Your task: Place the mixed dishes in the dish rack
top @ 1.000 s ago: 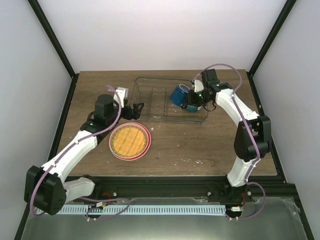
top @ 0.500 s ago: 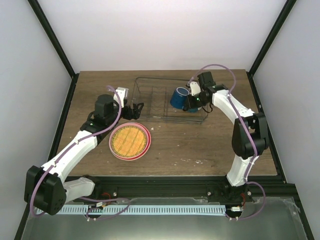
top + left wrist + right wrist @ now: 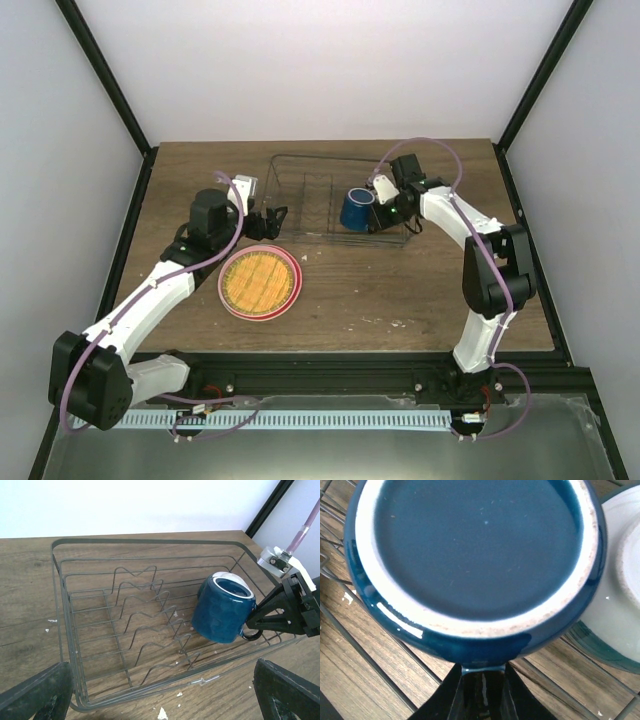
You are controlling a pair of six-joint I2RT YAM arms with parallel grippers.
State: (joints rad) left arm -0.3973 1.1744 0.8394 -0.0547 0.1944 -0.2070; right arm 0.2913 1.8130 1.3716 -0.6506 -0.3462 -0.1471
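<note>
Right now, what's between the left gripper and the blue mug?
Between left gripper and blue mug: only the dish rack's near wall and its empty wire dividers. Left wrist view shows it.

White shells over black joints cover the left arm [image 3: 150,295] and right arm [image 3: 462,212]. A mauve cable [image 3: 430,141] loops along each. The left gripper [image 3: 275,220] and right gripper [image 3: 380,212] are black.
</note>
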